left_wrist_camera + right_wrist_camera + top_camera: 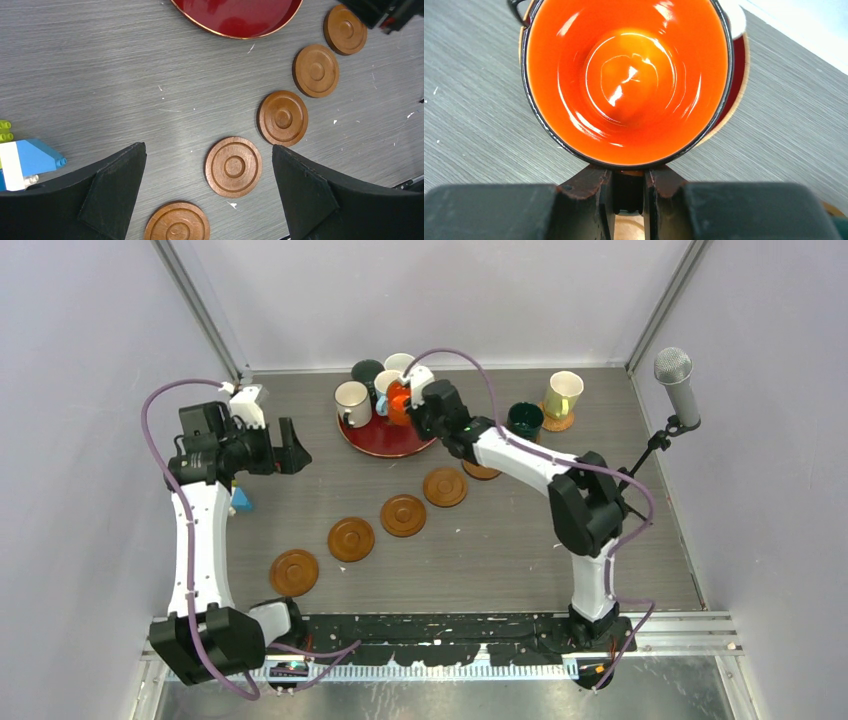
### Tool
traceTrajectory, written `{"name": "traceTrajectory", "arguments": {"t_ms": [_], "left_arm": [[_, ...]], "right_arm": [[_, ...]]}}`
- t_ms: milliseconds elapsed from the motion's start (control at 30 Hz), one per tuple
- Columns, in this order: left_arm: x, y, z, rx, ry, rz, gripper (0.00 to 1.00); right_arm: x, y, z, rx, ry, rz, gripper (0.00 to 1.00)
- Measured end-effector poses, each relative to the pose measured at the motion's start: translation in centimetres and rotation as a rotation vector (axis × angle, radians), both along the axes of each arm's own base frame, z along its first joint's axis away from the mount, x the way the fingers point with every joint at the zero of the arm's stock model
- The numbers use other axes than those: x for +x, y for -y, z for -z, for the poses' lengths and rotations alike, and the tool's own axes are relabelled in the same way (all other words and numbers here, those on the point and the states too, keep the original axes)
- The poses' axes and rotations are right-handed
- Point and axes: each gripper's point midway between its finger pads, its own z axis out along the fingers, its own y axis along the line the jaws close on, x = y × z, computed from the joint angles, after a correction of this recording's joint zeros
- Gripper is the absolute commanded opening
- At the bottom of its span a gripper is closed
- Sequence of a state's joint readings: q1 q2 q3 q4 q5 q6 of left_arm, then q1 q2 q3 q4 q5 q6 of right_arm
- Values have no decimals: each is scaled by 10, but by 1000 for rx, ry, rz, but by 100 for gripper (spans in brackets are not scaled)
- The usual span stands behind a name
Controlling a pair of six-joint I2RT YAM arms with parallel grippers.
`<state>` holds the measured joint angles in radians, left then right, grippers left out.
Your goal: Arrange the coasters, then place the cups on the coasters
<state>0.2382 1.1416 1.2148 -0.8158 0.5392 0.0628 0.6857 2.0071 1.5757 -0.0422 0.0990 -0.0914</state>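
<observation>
My right gripper (408, 406) (628, 172) is shut on the dark handle of the orange cup (399, 400) (626, 75), which is over the near edge of the red tray (385, 437). Other cups stay on the tray: two white ones (352, 403), a dark one (367, 372), a light blue one (385, 383). A dark teal cup (524, 421) and a pale yellow cup (563, 394) stand at the right. Several bare coasters (351, 539) (233, 166) run in a diagonal row. High over bare table, my left gripper (290, 448) (208, 146) is open and holds nothing.
Blue, white and green toy blocks (241, 500) (25, 157) lie beside the left arm. A microphone on a stand (675, 380) rises at the right edge. One more coaster (482, 471) lies partly under the right arm. Walls close in the table on three sides.
</observation>
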Motion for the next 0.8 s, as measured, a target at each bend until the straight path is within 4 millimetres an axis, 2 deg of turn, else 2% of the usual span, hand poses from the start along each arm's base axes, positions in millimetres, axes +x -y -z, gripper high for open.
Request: {"name": "traceTrajectory", "arguments": {"t_ms": [233,367,433,567,800], "left_arm": [[6,0,5,2,-3,23,100],[10,0,9,-4,-17,33,100],[13,1,11,-10,-22,38,100],[20,2,13,-28,-35,47,100],[34,1,11,-50,-39,47,100]], "right_arm": [[-12,62,-36,55,6,162,0],[-29,102,-39,59,-18,261,0],[-36,120,-35,57,-30,309,0],[-45,156,-12,43,-93,407,0],[-57,194,35,16,-192,503,0]]}}
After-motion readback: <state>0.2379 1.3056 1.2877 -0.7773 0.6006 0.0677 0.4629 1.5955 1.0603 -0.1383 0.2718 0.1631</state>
